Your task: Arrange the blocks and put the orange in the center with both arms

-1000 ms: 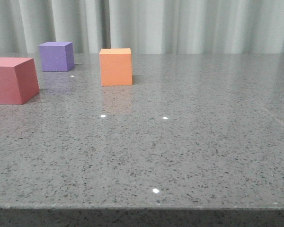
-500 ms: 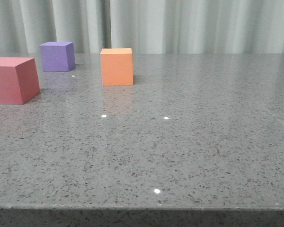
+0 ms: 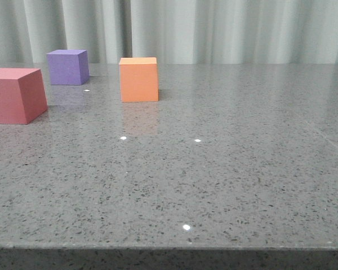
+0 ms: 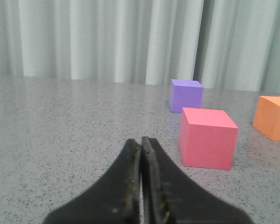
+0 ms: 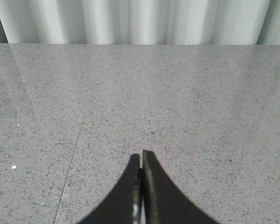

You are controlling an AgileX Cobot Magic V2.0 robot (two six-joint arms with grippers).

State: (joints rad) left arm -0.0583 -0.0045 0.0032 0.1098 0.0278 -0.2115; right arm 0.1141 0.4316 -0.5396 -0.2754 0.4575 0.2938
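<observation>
Nothing looks arranged yet: orange cube [image 3: 138, 79] sits far-left on the bench [image 3: 225, 169], right of the purple cube [image 3: 68, 66] and pinkish-red cube [image 3: 16, 94]. Left tool [image 4: 141, 144] and right tool [image 5: 141, 158] are both closed, empty.

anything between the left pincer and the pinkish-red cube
Nothing: in the left wrist view only bare speckled table separates the shut left pincer from the pinkish-red cube.

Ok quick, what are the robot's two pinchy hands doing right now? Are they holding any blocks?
Left tool: closed, holding nothing; the pinkish-red cube sits apart from it.
Right tool: closed, holding nothing, over bare table.
</observation>
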